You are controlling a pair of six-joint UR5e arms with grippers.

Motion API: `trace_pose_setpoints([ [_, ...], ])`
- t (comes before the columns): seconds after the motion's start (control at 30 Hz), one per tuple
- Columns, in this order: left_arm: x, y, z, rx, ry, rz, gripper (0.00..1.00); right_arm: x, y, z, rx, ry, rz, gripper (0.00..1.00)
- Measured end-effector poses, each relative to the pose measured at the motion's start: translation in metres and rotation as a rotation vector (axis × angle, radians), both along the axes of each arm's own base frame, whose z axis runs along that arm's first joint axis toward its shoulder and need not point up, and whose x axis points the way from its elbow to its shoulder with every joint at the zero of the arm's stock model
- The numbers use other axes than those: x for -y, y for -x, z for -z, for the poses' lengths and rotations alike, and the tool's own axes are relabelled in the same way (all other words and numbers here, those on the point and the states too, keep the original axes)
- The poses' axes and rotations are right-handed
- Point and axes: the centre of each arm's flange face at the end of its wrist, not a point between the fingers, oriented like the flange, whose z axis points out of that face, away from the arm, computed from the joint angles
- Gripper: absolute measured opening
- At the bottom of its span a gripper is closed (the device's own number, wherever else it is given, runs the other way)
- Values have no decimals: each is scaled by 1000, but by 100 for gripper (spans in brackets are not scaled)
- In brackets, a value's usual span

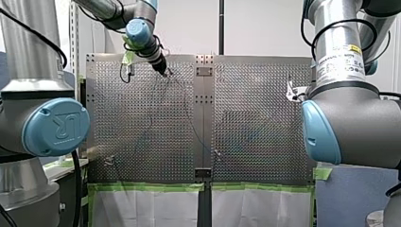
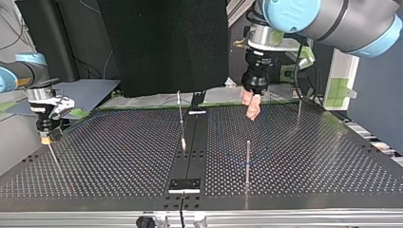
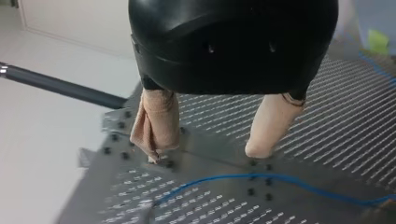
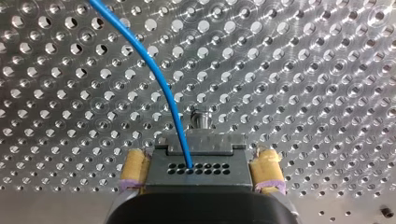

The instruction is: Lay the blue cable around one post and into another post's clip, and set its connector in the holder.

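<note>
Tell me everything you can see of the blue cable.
The blue cable is thin and plastic-looking. One end enters a dark connector with a row of small holes, clamped between my right hand's yellow pads. From there it curves away over the perforated table. Elsewhere it runs slack across the table below my open left hand, clear of its beige pads.

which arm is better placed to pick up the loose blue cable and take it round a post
Left. My left gripper hangs open close over the blue cable, with a post nearby. My right gripper is at the edge of the table, fingers shut on the connector.
</note>
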Motion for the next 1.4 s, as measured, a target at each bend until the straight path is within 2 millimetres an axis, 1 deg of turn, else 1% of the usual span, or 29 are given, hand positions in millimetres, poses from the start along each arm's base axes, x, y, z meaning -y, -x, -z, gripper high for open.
trace_pose_setpoints([
  [0.23,15,-6,51,-63,-13,74,100,0,-1,0,-1,0,-1,100],
  [0.33,19,-7,73,-87,-34,91,100,0,0,-1,-2,-1,0,100],
  [0.5,19,-10,107,-122,-69,87,100,0,0,-1,-4,-3,0,100],
  [0.73,17,-8,160,-181,-98,76,100,0,0,-1,-3,-3,-1,100],
  [0.83,15,-4,175,-191,-101,74,100,0,0,-1,-3,-4,-1,100],
  [0.93,12,0,185,-195,-101,70,100,0,0,-1,-1,-4,-1,100],
  [1.4,-1,22,222,-198,-86,46,100,-1,-2,0,0,-14,-2,100],
])
